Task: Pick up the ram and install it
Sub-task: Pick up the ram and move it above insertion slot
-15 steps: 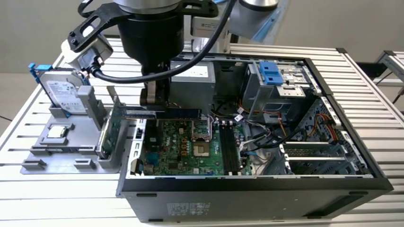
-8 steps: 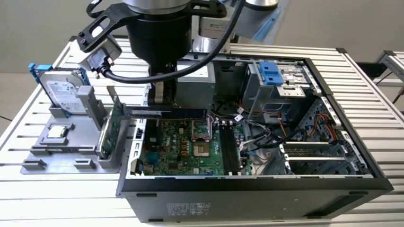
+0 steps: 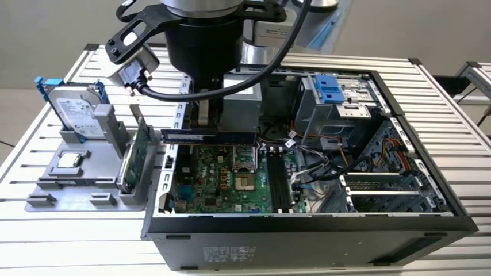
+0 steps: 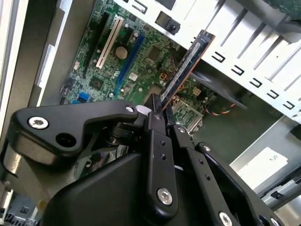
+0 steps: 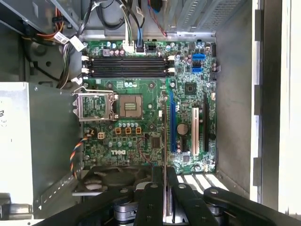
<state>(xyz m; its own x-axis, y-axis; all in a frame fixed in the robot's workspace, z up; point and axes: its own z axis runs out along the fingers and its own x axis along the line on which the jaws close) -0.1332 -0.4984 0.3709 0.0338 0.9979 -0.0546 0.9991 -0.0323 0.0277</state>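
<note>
Over the motherboard [image 3: 222, 184], the gripper [image 4: 162, 110] grips the ram [image 4: 188, 63], its long axis crosswise to the black slots [image 3: 277, 181], which lie apart toward the exterior view's right.

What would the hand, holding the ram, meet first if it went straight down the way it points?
Probably the motherboard, near the blue slot beside the processor socket, not the black memory slots; the ram in the hand would touch first. Depth is unclear.
</note>
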